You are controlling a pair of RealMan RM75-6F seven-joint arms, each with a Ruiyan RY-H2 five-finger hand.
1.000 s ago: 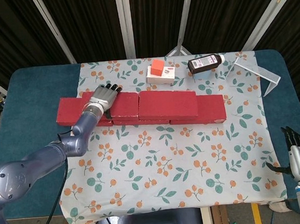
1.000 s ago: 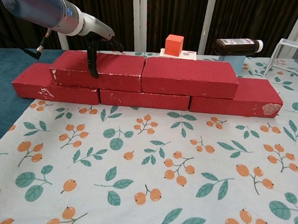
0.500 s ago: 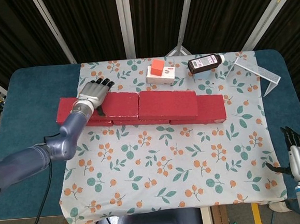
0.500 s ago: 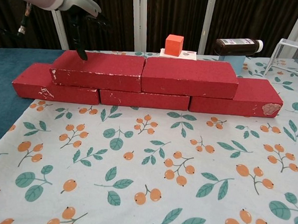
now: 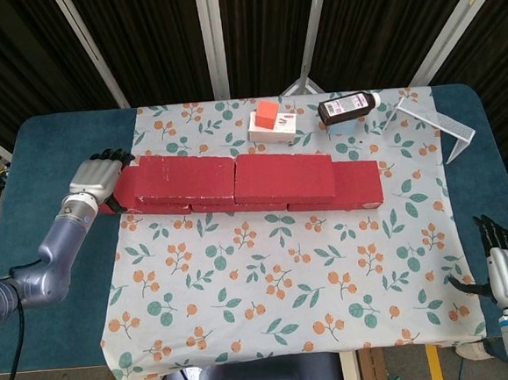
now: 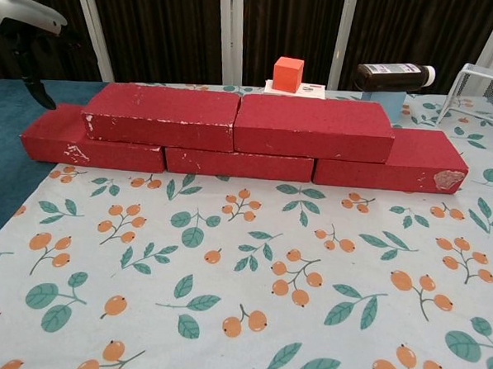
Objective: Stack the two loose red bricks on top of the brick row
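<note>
Left hand (image 5: 97, 178) empty, fingers spread, beside brick row (image 5: 236, 181) end; right hand (image 5: 506, 267) empty, fingers apart.

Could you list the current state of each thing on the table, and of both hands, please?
upper left brick: stacked on the bottom row, released.
upper right brick: stacked on the bottom row, beside the other.
bottom row: flat on the cloth.
left hand: holds nothing, at the row's left end.
right hand: idle, holds nothing.
brown bottle: lying on its side, capped.
orange cube: resting on a white box.
</note>
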